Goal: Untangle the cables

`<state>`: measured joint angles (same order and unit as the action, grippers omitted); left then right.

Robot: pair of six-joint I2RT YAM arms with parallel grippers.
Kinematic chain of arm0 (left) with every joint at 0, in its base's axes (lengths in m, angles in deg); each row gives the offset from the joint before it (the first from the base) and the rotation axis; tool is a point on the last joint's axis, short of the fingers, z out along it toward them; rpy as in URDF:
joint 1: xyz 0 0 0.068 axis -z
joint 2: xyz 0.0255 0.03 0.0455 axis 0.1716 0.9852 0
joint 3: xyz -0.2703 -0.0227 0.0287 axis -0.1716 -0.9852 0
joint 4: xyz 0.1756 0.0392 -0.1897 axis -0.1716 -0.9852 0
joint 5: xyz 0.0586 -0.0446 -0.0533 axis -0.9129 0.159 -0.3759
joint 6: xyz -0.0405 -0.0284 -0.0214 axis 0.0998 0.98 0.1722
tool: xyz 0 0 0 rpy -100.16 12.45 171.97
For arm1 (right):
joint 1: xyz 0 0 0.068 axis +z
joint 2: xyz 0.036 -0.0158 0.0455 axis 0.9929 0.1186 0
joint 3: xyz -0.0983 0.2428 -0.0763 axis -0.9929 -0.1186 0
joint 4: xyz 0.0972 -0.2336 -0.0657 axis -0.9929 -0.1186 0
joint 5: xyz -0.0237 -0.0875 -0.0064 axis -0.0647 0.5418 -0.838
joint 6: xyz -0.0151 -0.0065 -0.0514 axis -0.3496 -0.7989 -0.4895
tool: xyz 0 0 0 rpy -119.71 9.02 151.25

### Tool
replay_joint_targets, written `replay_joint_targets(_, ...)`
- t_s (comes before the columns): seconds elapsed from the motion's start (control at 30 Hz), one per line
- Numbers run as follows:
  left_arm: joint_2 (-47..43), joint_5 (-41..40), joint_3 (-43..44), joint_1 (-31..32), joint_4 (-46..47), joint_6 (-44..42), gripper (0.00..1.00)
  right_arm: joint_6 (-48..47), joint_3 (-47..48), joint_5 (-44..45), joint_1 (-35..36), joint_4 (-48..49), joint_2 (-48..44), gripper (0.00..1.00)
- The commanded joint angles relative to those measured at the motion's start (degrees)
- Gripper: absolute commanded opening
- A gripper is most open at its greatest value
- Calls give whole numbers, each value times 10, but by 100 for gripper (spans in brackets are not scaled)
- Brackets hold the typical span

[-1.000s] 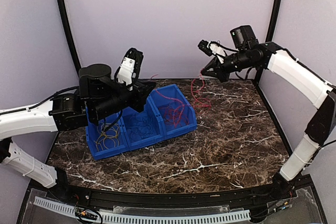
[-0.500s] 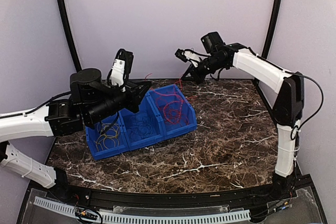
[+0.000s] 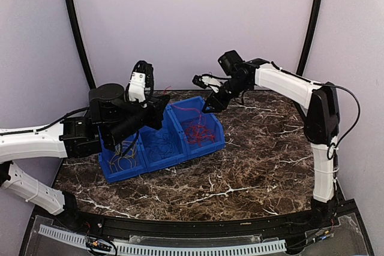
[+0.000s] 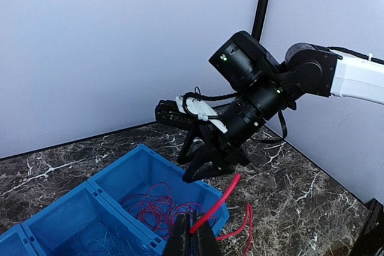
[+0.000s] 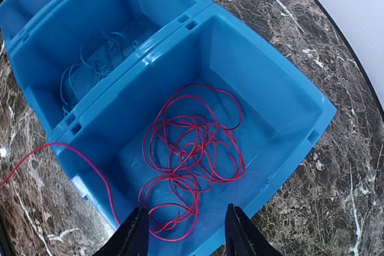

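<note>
Right pincer (image 5: 185, 220) spread, empty; red cable (image 5: 192, 148) coiled in the blue bin (image 5: 282, 88) directly below it. Left pincer (image 4: 193, 232) pinching a red cable strand. Blue cable (image 5: 90, 70) in the adjoining bin, beyond the right pincer

Three bins (image 3: 139, 166) stand side by side on the table (image 3: 258, 166), toward its back left. Cables (image 3: 125, 161) lie in the left bin (image 3: 113, 175), the middle bin (image 3: 157, 161) and the right bin (image 5: 282, 97) (one strand (image 4: 213, 207) leaves this bin, reaching the left gripper (image 4: 193, 227)). The right gripper (image 5: 187, 232) hangs above the right bin, with the left gripper to its left.
</note>
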<state>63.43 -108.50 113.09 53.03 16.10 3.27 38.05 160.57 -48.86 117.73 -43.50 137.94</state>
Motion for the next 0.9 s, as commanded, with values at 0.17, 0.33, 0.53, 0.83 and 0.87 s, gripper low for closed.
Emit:
replay_joint_targets(0.17, 85, 16, 79, -82, 8, -31, 0, -15, -129, 58, -3, -1, -156, 50)
replay_joint_targets(0.33, 163, 60, 175, -122, 5, -75, 0, -17, -278, 78, -41, 64, -281, 55)
replay_joint_targets(0.53, 267, 71, 229, -152, -10, -107, 0, 12, -472, 18, -116, 196, -429, 69)
replay_joint_targets(0.83, 316, 114, 192, -153, -40, -26, 0, 67, -625, -38, -163, 333, -492, 99)
replay_joint_targets(0.87, 323, 113, 195, -153, -48, -27, 0, 70, -638, -43, -164, 350, -495, 99)
